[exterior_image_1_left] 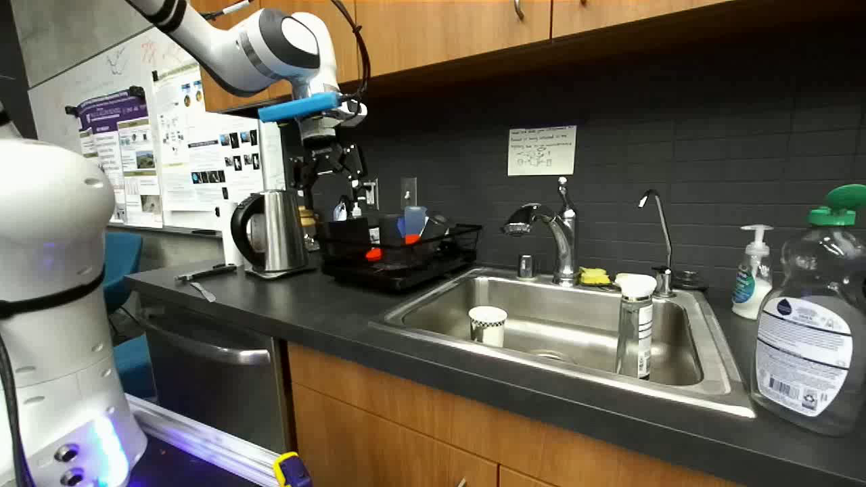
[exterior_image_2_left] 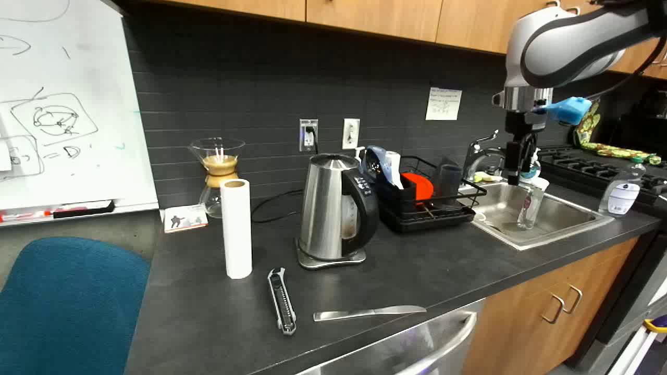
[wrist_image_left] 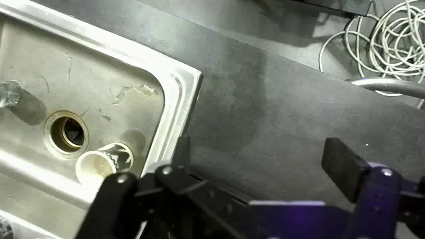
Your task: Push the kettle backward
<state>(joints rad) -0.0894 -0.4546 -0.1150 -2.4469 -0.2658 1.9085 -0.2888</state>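
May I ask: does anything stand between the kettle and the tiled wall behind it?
Nothing visible stands directly between them; only a black cord runs behind the kettle. In an exterior view, the pour-over coffee maker stands off to picture left and the black dish rack to picture right. The kettle hides part of that space, though.

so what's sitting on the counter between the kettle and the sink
The black dish rack, with things in it, stands between the kettle and the sink; both exterior views show this.
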